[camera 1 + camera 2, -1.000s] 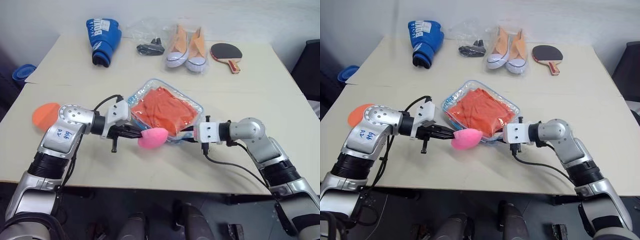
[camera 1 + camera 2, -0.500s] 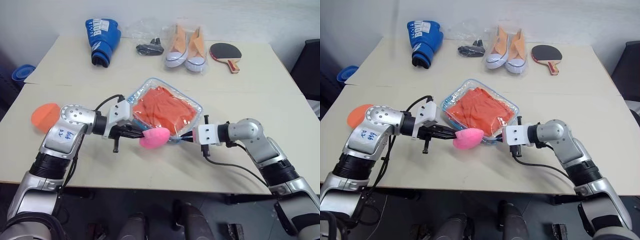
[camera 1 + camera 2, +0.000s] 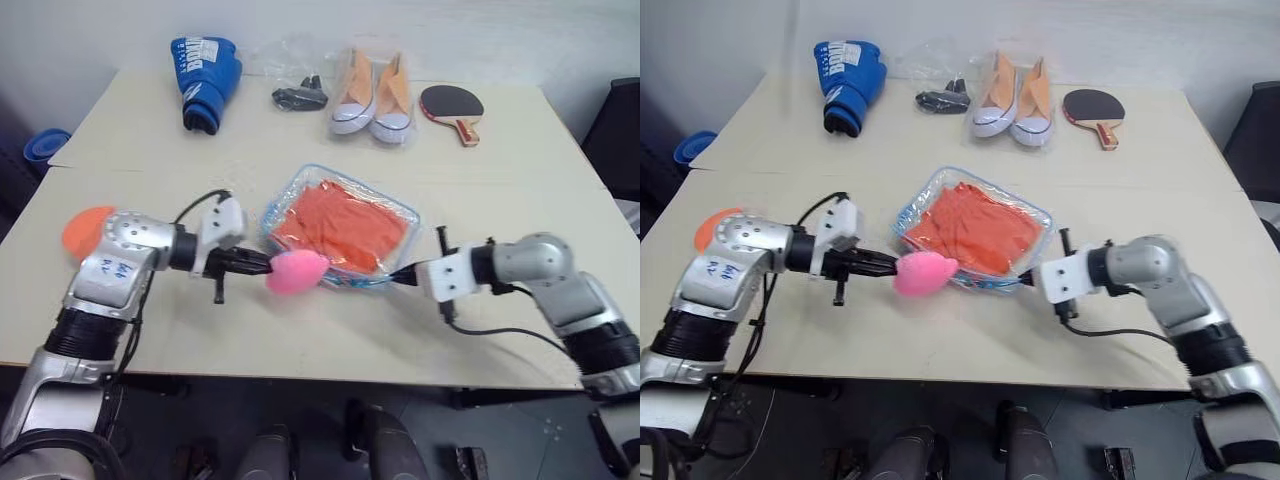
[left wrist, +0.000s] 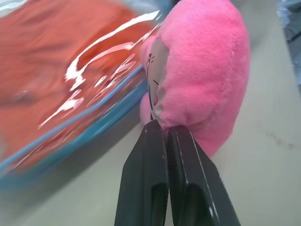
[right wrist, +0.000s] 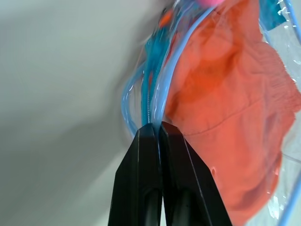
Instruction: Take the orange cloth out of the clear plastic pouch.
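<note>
The clear plastic pouch (image 3: 340, 228) looks slick and floppy — left gripper (image 4: 162, 129) pinches its pink charm (image 3: 296, 271) at eight o'clock, right gripper (image 5: 155, 127) its four-o'clock zip edge.

You had the pouch (image 3: 340, 228) lying mid-table (image 3: 500, 190) with the cloth (image 3: 345, 225) inside it, the plush charm (image 3: 295, 271) at its near left corner. Behind it, along the far edge, lay the glove (image 3: 206, 80) at left, then a small bag (image 3: 300, 97), the sneakers (image 3: 372, 95) and the paddle (image 3: 452, 107) at right.
</note>
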